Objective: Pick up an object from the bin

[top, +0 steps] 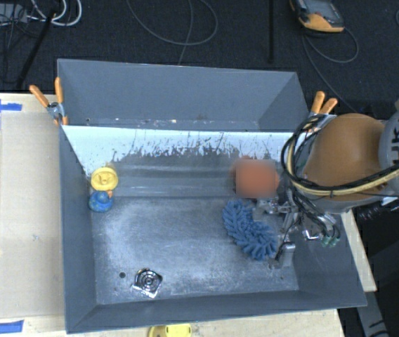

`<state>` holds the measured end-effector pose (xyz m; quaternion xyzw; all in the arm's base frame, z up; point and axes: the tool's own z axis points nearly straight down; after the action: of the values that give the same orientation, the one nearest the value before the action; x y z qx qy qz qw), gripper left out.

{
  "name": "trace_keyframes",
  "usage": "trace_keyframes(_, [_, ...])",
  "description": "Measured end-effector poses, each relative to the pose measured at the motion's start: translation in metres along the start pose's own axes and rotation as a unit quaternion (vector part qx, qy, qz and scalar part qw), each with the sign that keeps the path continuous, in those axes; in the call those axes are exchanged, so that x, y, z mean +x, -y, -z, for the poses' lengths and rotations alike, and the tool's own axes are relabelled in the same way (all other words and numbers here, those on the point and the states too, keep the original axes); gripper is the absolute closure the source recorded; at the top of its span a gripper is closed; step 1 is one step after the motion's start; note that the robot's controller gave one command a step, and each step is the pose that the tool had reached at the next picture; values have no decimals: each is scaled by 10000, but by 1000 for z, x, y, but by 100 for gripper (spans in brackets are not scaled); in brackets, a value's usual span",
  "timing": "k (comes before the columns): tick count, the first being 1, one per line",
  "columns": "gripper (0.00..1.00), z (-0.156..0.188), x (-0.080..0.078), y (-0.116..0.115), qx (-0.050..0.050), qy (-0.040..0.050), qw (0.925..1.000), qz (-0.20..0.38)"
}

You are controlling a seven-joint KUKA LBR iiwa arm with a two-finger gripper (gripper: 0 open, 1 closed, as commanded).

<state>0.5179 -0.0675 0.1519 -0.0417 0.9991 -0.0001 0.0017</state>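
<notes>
My gripper (282,250) is low in the right part of the bin, against the right edge of a blue shaggy mop-like thing (247,230) that lies on the floor there. An orange-brown block (256,177) sits just behind them, near the back wall. Nothing shows as held by the gripper.
A small toy with a yellow top and blue base (102,188) stands at the left by the back wall. A silver metal piece (146,281) lies near the front left corner. The arm with its orange cover and cables hangs over the bin's right rim.
</notes>
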Motion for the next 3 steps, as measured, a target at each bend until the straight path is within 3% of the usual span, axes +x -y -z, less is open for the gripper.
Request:
trace_keyframes(1, [0, -43, -14, 17, 6, -1, 9999, -136])
trace_keyframes(2, [100, -79, -10, -12, 2, 26, 9999, -120])
trace_keyframes(3, [100, -79, -10, -12, 2, 26, 9999, -120])
